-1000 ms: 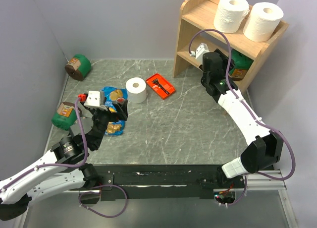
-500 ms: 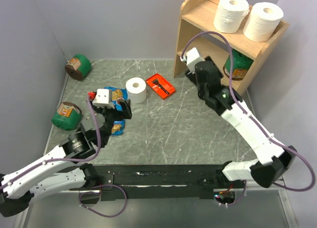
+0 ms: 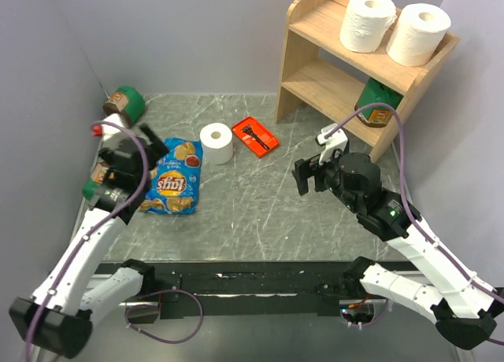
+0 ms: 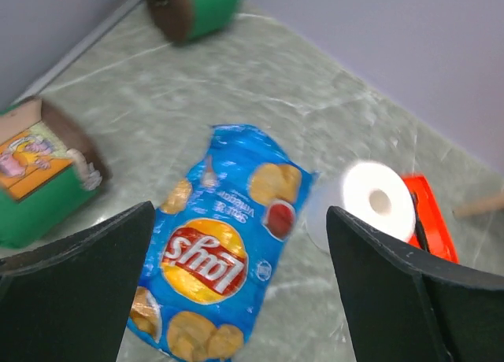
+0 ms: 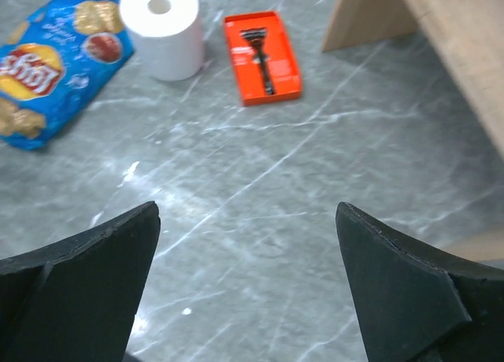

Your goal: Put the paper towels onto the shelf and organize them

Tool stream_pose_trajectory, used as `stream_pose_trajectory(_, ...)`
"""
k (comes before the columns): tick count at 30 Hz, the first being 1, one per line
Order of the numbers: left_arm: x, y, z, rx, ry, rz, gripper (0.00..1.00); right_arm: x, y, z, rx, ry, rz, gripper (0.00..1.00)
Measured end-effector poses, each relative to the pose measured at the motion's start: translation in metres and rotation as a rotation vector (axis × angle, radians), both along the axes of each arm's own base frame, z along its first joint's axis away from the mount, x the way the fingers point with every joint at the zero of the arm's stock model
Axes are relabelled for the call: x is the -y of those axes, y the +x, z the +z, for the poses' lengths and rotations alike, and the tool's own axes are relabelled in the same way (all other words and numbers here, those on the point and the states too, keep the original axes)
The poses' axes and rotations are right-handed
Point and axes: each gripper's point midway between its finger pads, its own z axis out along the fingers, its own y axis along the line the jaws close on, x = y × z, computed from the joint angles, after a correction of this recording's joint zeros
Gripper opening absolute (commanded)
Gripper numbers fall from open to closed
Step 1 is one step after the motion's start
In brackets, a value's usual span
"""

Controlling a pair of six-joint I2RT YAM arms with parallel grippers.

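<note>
Two white paper towels [image 3: 367,20] [image 3: 418,33] stand side by side on the top tier of the wooden shelf [image 3: 323,83]. A third paper towel [image 3: 216,143] stands upright on the table, also in the left wrist view [image 4: 378,201] and the right wrist view [image 5: 163,27]. My left gripper [image 3: 148,144] [image 4: 240,220] hangs open over the chips bag, left of that roll. My right gripper [image 3: 305,173] [image 5: 246,212] is open above bare table, in front of the shelf [image 5: 441,24], and holds nothing.
A blue chips bag [image 3: 172,185] lies flat left of the roll. An orange razor pack [image 3: 254,135] lies to the roll's right. Two green canisters [image 3: 124,104] [image 3: 98,185] sit by the left wall. Another green canister [image 3: 374,106] stands on the shelf's lower tier.
My right arm pulled back from the shelf's lower tier to mid-table, leaving the green canister there, and its jaws opened wide. My left arm swung left, off the chips bag.
</note>
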Motion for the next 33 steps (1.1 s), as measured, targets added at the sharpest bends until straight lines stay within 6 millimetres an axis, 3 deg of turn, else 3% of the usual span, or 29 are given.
stream_pose_trajectory(4, -0.054, -0.004, -0.017, -0.005, -0.132, 0.148, 0.97, -0.007, -0.006, -0.013, -0.042, 0.025, 0.031, 1.0)
stream_pose_trajectory(10, -0.134, -0.034, -0.054, 0.003, -0.27, 0.394, 0.96, -0.016, -0.013, -0.024, -0.083, 0.035, 0.083, 0.99)
stream_pose_trajectory(13, -0.155, -0.044, -0.076, -0.017, -0.318, 0.455, 0.96, -0.019, -0.015, -0.024, -0.086, 0.04, 0.101, 1.0)
stream_pose_trajectory(15, -0.162, -0.048, -0.095, -0.027, -0.367, 0.46, 0.96, -0.02, -0.015, -0.024, -0.088, 0.042, 0.108, 1.0)
stream_pose_trajectory(24, -0.19, -0.064, -0.146, 0.008, -0.535, 0.498, 0.96, -0.025, -0.02, -0.025, -0.109, 0.066, 0.133, 1.0)
stream_pose_trajectory(28, -0.196, -0.062, -0.149, 0.043, -0.568, 0.5, 0.99, -0.026, -0.021, -0.026, -0.12, 0.074, 0.129, 0.99)
stream_pose_trajectory(33, -0.198, -0.046, -0.156, 0.072, -0.629, 0.462, 0.99, -0.027, -0.022, -0.024, -0.129, 0.088, 0.13, 0.99)
